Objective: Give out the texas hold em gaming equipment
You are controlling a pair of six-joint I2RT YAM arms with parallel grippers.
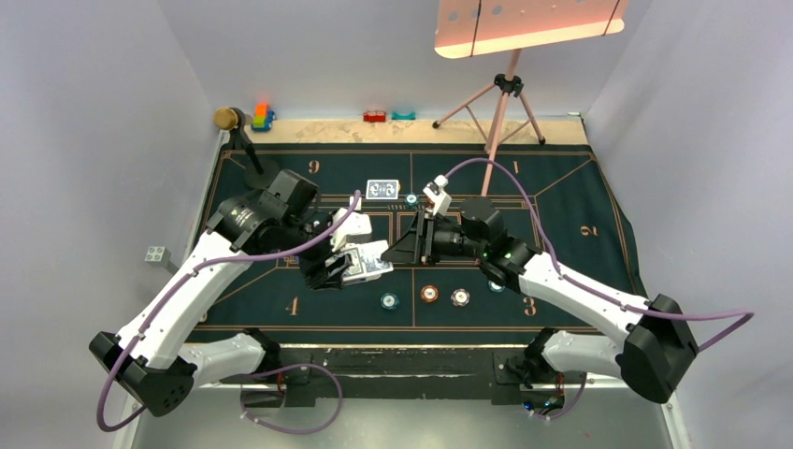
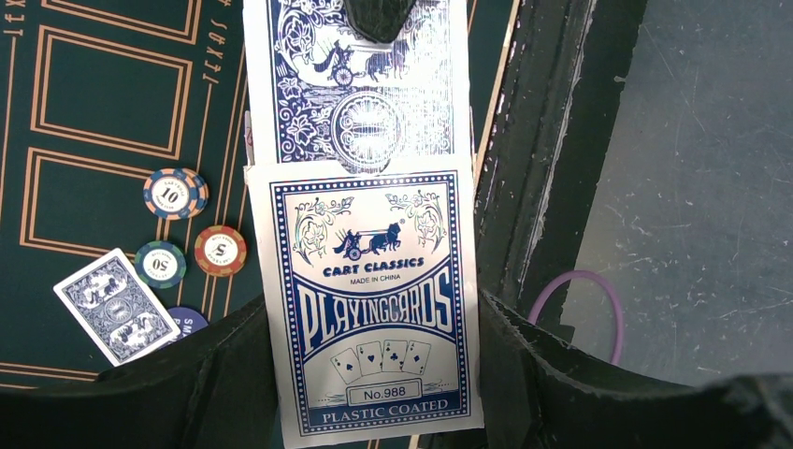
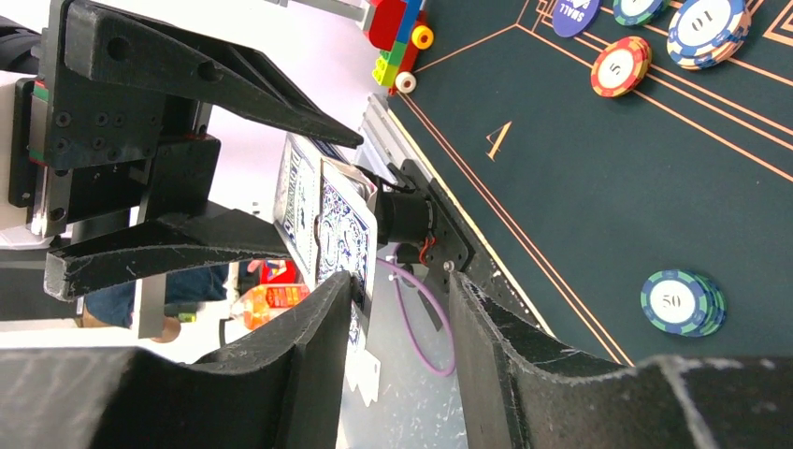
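My left gripper [image 1: 351, 269] [image 2: 374, 374] is shut on a blue and white playing-card box [image 2: 374, 318] and holds it above the mat's near middle. A blue-backed card [image 2: 360, 84] sticks out of the box's top. My right gripper [image 1: 393, 251] [image 3: 402, 309] is open around that card [image 3: 344, 234], which lies against its left finger [image 3: 313, 355]. One of its fingertips [image 2: 379, 19] shows over the card. A single card [image 1: 382, 189] [image 2: 117, 306] lies face down on the mat. Teal [image 1: 389, 300] [image 2: 160, 264], orange [image 1: 429, 294] [image 2: 221, 250] and white-blue [image 1: 460, 296] [image 2: 175, 193] chips lie nearby, beside a dark-blue button [image 2: 187, 323].
The dark green felt mat [image 1: 580, 271] covers the table. A lamp tripod [image 1: 500, 103] stands at the back, a round-headed stand [image 1: 245, 140] at back left. Toy blocks [image 1: 262, 117] [image 1: 375, 116] [image 3: 397, 37] lie past the mat's far edge. A black rail [image 2: 552, 140] runs along the near edge.
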